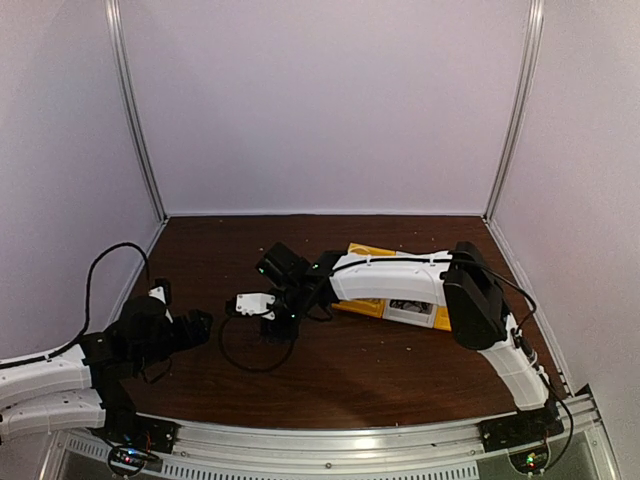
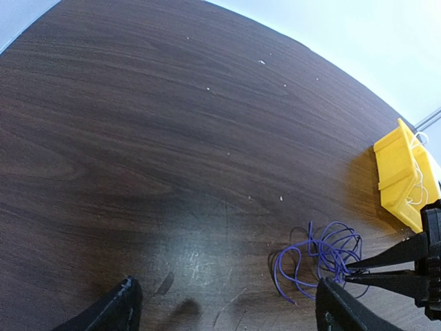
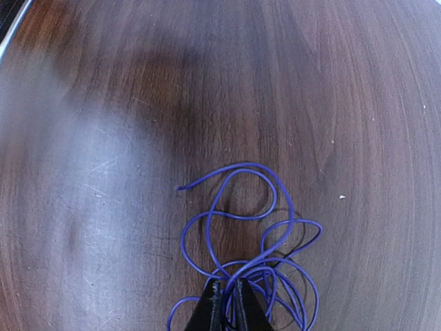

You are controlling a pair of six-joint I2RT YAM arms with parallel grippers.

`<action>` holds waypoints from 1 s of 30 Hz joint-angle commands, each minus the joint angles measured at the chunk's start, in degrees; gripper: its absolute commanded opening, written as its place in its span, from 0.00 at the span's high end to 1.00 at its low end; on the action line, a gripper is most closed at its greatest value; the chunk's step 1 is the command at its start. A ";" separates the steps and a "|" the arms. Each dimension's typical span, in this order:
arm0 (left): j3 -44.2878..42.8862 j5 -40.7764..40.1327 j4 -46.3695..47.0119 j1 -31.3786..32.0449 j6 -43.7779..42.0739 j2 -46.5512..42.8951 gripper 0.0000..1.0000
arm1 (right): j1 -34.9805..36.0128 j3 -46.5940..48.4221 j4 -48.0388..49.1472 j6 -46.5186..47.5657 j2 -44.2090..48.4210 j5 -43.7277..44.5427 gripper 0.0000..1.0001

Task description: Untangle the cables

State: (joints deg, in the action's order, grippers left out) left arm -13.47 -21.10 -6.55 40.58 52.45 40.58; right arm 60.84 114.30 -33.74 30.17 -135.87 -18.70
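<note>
Right gripper [image 3: 225, 298] jaws pinched together on the cables [image 3: 251, 238], a loose purple clump of loops lying on the table [image 3: 103, 138]; fingertips sit in the near edge of the clump. Left gripper [image 2: 224, 303] jaws wide apart, nothing between them, hovering over bare wood.

Clump sits mid-table, left of centre in the top view [image 1: 258, 345], where it reads dark rather than purple. One free end pokes out to the left of the loops in the right wrist view. Strands overlap several times; can't tell from these views whether it's one cord or several.

Room: open wood all around the clump on the far and left sides. Table is boxed in by pale walls [image 1: 330, 100] at back and both sides, so the edges are hard stops. Left arm is folded near the left wall, its gripper close to the clump.

Yellow bin [image 2: 403, 172] is just right of the clump, partly under the right arm in the top view [image 1: 365, 250]. Something thin and white lies in it, possibly a cord, too small to confirm.
</note>
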 commanded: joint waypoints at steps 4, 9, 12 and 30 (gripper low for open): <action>0.45 -1.07 0.97 -0.32 0.32 -0.32 0.11 | 0.24 1.54 0.12 -1.20 1.34 1.86 0.97; 0.82 1.08 4.21 -0.32 -2.54 0.39 0.11 | 0.16 2.09 -0.50 -3.09 7.77 0.52 1.00; 1.23 5.88 10.85 -0.32 -8.15 1.35 0.19 | 0.11 1.98 -0.30 -4.32 13.04 -0.38 1.00; -0.28 36.94 41.78 0.21 -29.95 0.49 0.26 | -3.25 -2.46 3.67 -14.48 26.65 -6.61 1.00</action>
State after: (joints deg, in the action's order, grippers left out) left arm -12.43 7.01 23.64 40.60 25.74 36.88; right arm 59.00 113.19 -31.46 19.44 -110.19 -22.31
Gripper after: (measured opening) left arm 0.742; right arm 0.008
